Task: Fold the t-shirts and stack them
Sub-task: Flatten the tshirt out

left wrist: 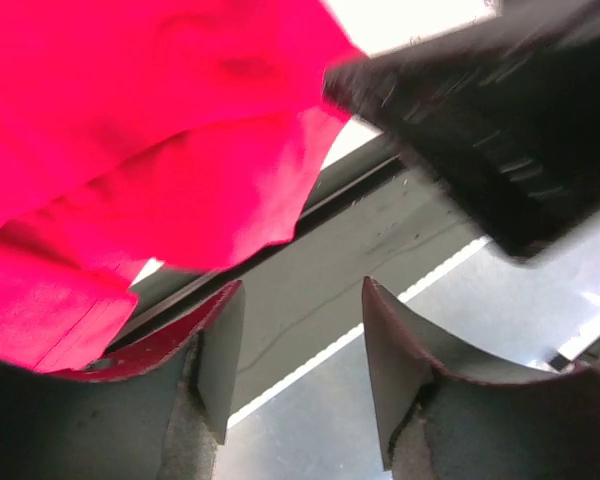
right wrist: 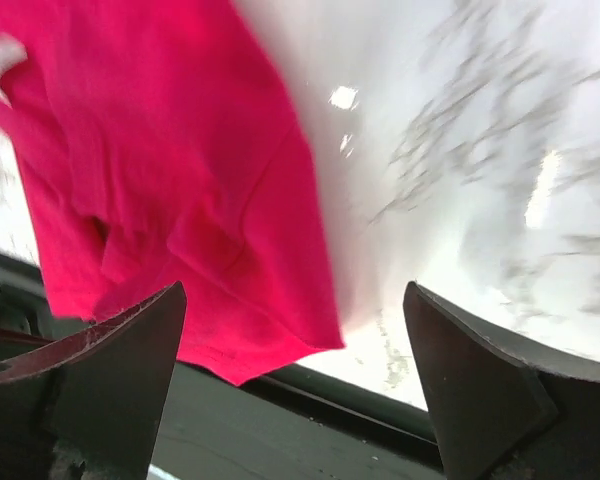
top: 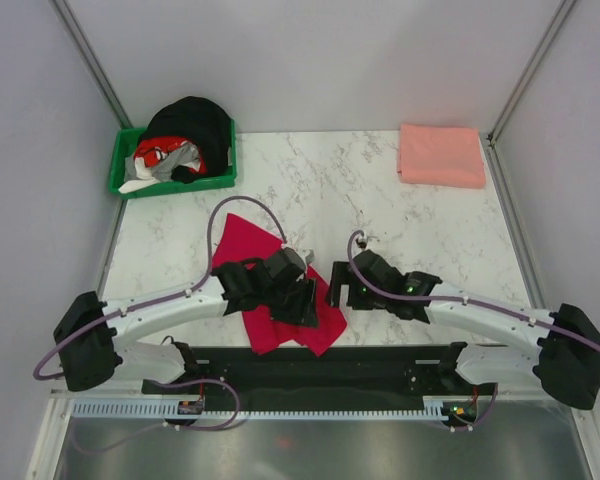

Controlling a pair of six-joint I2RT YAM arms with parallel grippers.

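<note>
A crimson red t-shirt [top: 248, 248] lies crumpled near the table's front edge, its lower corner hanging over the black rail. My left gripper [top: 302, 308] hovers over that corner; in the left wrist view its jaws [left wrist: 300, 330] stand open and empty, with the red t-shirt [left wrist: 130, 150] above and to the left of them. My right gripper [top: 334, 285] sits just right of the shirt, wide open [right wrist: 295, 330], and the red t-shirt's [right wrist: 160, 180] hem lies ahead of its left finger. A salmon pink t-shirt [top: 441, 155] lies folded at the back right.
A green bin [top: 120, 178] at the back left holds black, red and grey clothes. The white marble table [top: 380, 200] is walled on three sides. A black rail [top: 370, 365] runs along its front edge. The right gripper's black body [left wrist: 500, 120] shows close in the left wrist view.
</note>
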